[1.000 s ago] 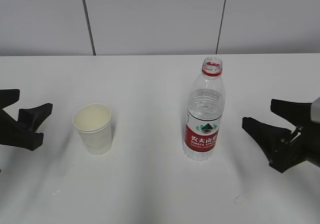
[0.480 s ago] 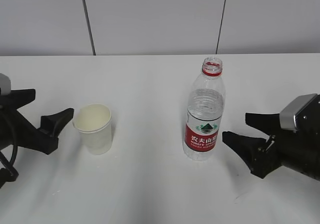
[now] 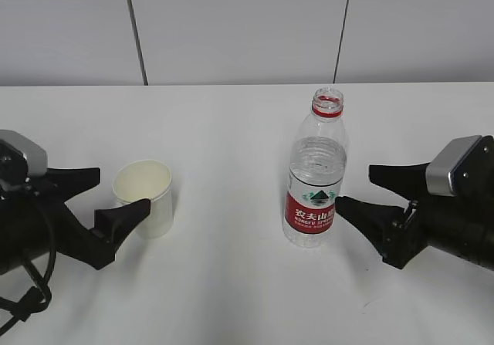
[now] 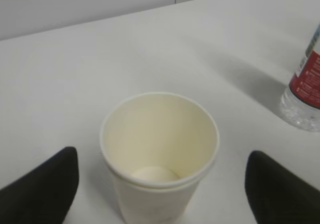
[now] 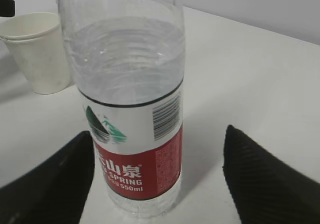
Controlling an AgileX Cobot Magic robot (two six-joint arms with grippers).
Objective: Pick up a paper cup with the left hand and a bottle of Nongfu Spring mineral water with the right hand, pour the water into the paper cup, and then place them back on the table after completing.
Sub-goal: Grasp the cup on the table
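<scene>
The white paper cup stands upright on the white table, left of centre; it is empty in the left wrist view. My left gripper is open, its fingers just short of the cup, not touching. The uncapped Nongfu Spring bottle with red label stands right of centre, holding clear water. My right gripper is open, its fingers flanking the bottle near its base, apart from it.
A grey panelled wall runs behind the table's far edge. The bottle's base shows at the right of the left wrist view, and the cup at the upper left of the right wrist view.
Both arms have moved inward. The left gripper has come up to the cup and is now just short of it; the right gripper has closed in on the bottle. Cup and bottle have not moved.
</scene>
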